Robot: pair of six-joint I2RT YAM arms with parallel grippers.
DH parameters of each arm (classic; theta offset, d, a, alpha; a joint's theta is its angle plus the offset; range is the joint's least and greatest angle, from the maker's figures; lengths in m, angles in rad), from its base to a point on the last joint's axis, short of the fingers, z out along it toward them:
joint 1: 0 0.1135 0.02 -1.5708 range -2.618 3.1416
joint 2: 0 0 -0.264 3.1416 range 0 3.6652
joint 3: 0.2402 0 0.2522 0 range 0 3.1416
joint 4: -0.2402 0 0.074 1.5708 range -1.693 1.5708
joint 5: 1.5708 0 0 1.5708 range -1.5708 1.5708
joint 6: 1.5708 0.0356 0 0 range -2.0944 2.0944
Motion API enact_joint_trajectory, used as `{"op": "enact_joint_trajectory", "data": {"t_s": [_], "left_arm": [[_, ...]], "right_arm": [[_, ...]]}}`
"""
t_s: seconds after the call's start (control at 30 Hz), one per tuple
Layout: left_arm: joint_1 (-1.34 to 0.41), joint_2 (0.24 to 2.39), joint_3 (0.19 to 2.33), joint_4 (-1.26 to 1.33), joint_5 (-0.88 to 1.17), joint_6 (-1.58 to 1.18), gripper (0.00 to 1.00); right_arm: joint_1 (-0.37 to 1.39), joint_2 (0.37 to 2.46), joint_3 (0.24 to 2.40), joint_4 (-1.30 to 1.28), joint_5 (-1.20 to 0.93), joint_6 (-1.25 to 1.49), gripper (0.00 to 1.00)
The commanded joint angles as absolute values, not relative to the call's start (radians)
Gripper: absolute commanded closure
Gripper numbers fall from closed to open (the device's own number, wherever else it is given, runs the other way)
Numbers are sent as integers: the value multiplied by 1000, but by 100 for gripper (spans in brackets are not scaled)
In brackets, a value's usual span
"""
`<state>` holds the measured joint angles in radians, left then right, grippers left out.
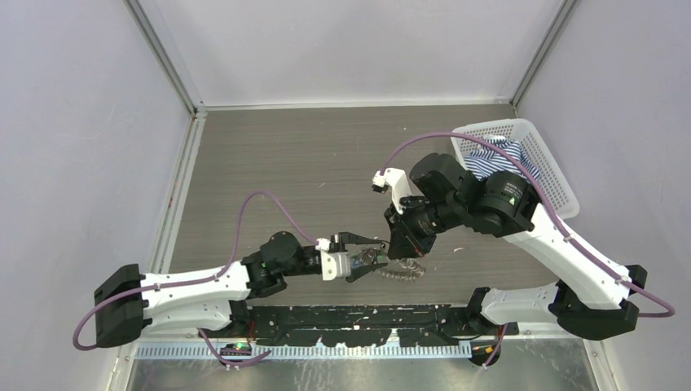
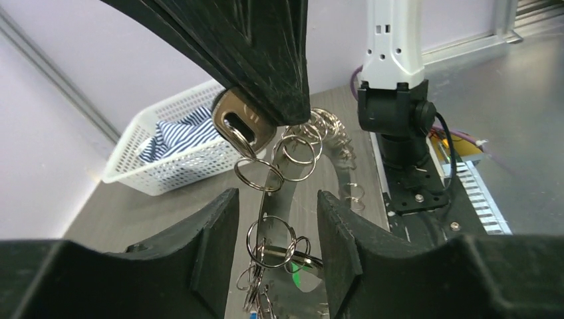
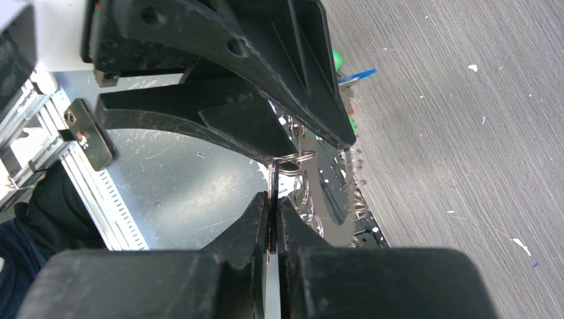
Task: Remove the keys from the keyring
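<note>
Pinching a brownish-headed key (image 2: 241, 126) by its head, the right gripper (image 3: 273, 199) has its jaws nearly together, with only thin metal between the pads (upper centre of the left wrist view). The left gripper (image 2: 277, 199) stands wide and holds nothing. A chain of small split rings (image 2: 271, 234) hangs down through its gap and, as far as I can tell, touches neither finger.

The keyring (image 1: 406, 272) sits at lower centre of the top view, just under the right gripper and near the table's (image 1: 310, 163) front edge. Whether it rests flat or is partly lifted, I cannot tell. More keys are bunched on it, e.g. a green-headed key (image 3: 339, 62) at upper centre of the right wrist view. The basket (image 1: 562, 187) with striped cloth (image 1: 489, 159) at upper right is well apart and not involved.

Step in hand (my read) is bracing the ring chain so the held key can be worked off. To do it well:
- Close the left jaws on one split ring just below the held key, not on a bundle of loops.
- Take the ring flat across the pads, because thin wire caught at the fingertips will likely slip out.
- Keep the right grip firm at the key head, and feed the key round the ring's coil rather than yanking it straight.
- Keep the keyring low so its weight does not swing and twist the chain.

Most of the task looks undone, with the keys still crowded on the ring.
</note>
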<state>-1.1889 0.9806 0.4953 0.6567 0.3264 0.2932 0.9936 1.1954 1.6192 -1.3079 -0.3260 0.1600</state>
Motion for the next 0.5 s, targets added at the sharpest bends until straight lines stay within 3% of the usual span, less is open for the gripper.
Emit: {"op": "enact_joint_trajectory", "data": {"t_s": [0.0,0.3,0.47], "left_arm": [[-1183,1017,514,764,368,233,52],[-1183,1047,477,884,315,203,54],[-1184,1048,469,882,335,190,64]], "right_arm": [[1006,1163,1637,-1251,-327,173,99],[1017,1148,1616,-1231,-326,189,99],[1018,1144,1607,-1227,-322,187,99]]}}
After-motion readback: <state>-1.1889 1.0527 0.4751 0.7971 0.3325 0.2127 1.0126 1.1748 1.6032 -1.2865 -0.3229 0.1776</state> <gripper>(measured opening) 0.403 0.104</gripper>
